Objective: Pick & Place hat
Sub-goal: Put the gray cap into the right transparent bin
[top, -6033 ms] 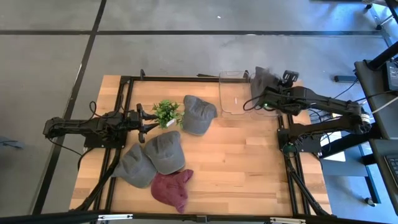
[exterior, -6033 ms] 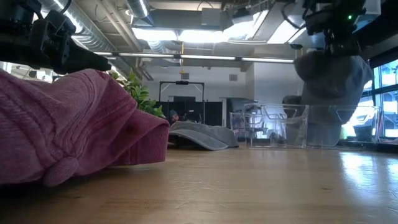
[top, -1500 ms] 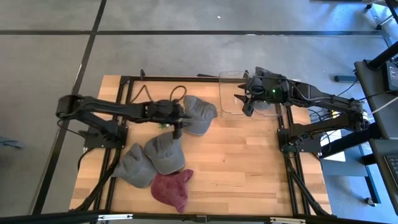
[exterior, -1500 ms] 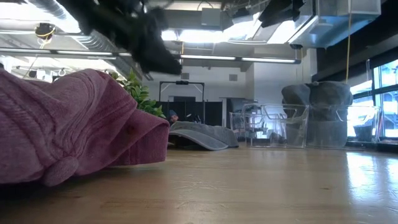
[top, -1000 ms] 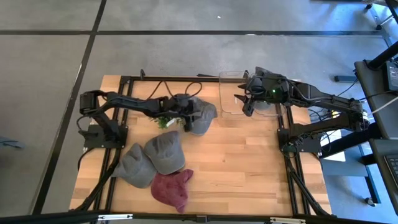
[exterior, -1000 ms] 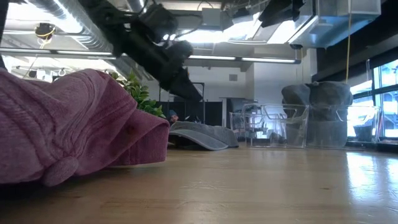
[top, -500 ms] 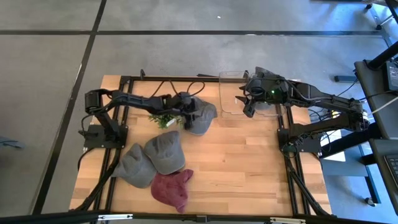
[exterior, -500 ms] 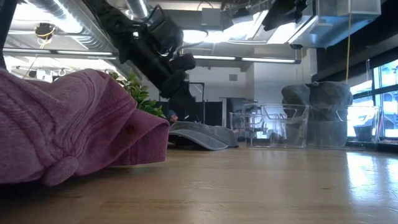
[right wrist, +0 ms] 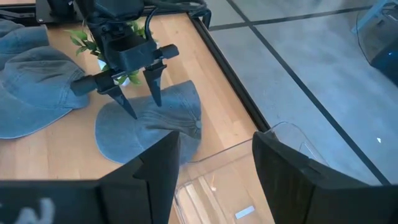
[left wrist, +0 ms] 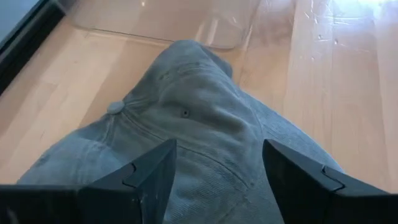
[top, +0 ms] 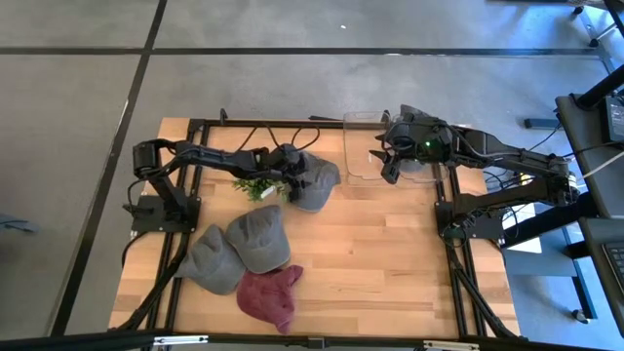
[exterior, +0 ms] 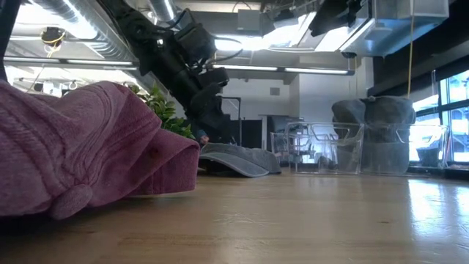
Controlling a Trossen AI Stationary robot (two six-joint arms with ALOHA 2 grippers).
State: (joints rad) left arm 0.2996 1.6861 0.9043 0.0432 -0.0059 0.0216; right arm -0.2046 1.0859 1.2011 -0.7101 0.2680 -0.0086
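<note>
Low view: wooden table [exterior: 293, 220], ceiling lights [exterior: 242, 40] beyond.

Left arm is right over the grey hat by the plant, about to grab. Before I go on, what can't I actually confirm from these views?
- Contact: left gripper fingers open over the grey hat; no view shows whether they touch the fabric.
- Hat's brim: cut off at the left wrist view's edge.
- Clear bin: its contents are hidden by the right gripper in the high view.
- Low view: the maroon hat blocks the two hats behind it.

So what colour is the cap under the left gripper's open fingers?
The cap under the left gripper is faded blue-grey denim, clearest in the left wrist view.
</note>
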